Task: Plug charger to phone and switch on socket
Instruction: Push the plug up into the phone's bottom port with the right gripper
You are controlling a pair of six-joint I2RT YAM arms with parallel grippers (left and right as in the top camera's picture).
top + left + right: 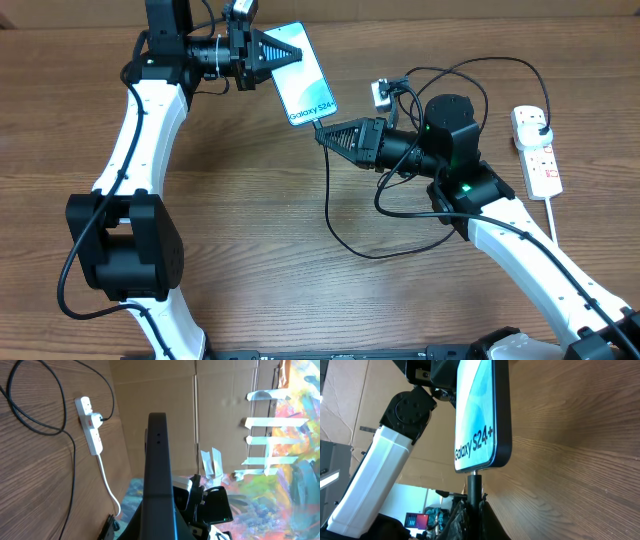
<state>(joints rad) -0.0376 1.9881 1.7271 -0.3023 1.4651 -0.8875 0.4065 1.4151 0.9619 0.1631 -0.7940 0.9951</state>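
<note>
The phone (303, 74), light-blue screen lit with "Galaxy S24+" lettering, is held above the table at the back by my left gripper (283, 53), shut on its far end. In the left wrist view I see its black edge (157, 475). My right gripper (325, 135) is shut on the charger connector (474, 491), whose tip sits at the port in the phone's near end (481, 425). The black charger cable (345, 235) loops across the table to its plug in the socket (537, 150), a white power strip with red switches at the right, also in the left wrist view (90, 425).
The strip's white cord (553, 215) runs toward the table's front right edge. Cardboard walls stand beyond the table in both wrist views. The cable loop lies between my right arm and the table centre.
</note>
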